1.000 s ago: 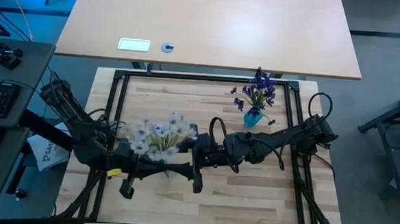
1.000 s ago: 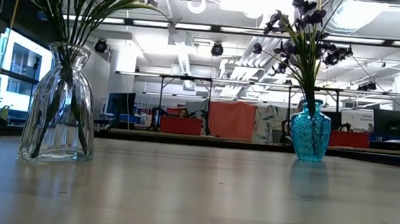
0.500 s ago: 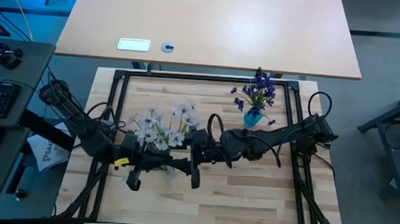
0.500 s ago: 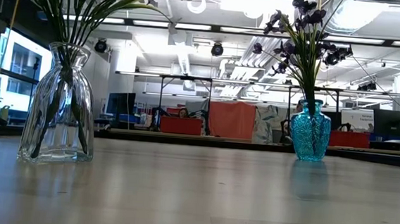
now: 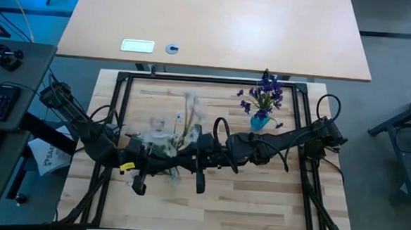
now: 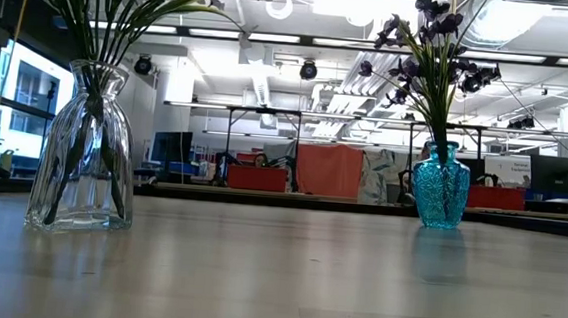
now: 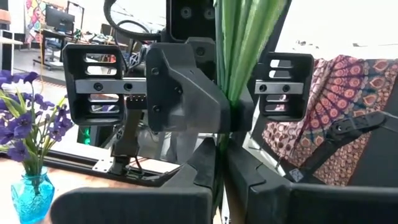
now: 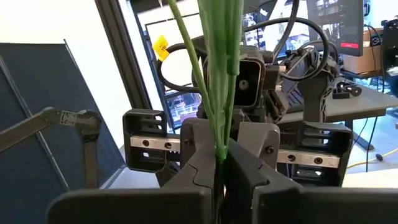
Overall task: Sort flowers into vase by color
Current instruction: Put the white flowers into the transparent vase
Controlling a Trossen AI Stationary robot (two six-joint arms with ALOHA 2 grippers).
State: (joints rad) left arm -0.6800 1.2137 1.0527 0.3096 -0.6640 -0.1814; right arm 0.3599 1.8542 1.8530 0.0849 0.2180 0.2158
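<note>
Both grippers' fingers clench the white flowers' stems, blooms blurred overhead.

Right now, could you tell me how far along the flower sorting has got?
Done: the purple flowers stand in the blue vase, and green stems sit in the clear vase. In hand: both tools, left tool and right tool, are shut on a bunch of green stems with pale flowers above the table. Left: placing that bunch in the clear vase.
</note>
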